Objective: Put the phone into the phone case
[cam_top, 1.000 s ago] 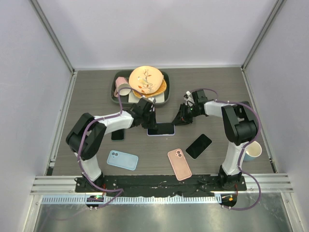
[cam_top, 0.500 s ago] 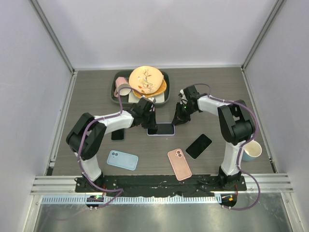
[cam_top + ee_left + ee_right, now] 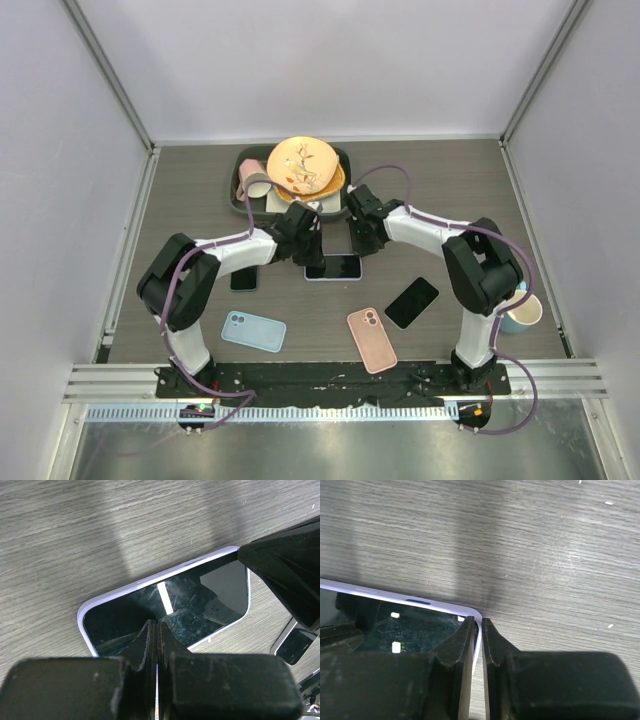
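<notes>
A dark-screened phone (image 3: 335,267) lies flat in a lilac phone case (image 3: 115,593) at the middle of the table. My left gripper (image 3: 312,255) is shut, its tips (image 3: 156,622) resting on the screen near the phone's left end. My right gripper (image 3: 358,245) stands over the phone's far right corner. Its fingers (image 3: 478,619) are almost together with only a thin slit between them, and the case's rim (image 3: 432,606) shows through that slit. The right gripper's dark body (image 3: 285,575) also shows in the left wrist view.
A second black phone (image 3: 412,302), a pink case (image 3: 371,339) and a blue case (image 3: 253,331) lie nearer the arm bases. Another dark phone (image 3: 244,278) sits by the left arm. A tray (image 3: 240,165) with plates and a cup stands at the back, and a cup (image 3: 523,312) at the right.
My right gripper has turned in place over the phone's far right corner, its fingers narrowing. The left gripper and the phone have stayed put.
</notes>
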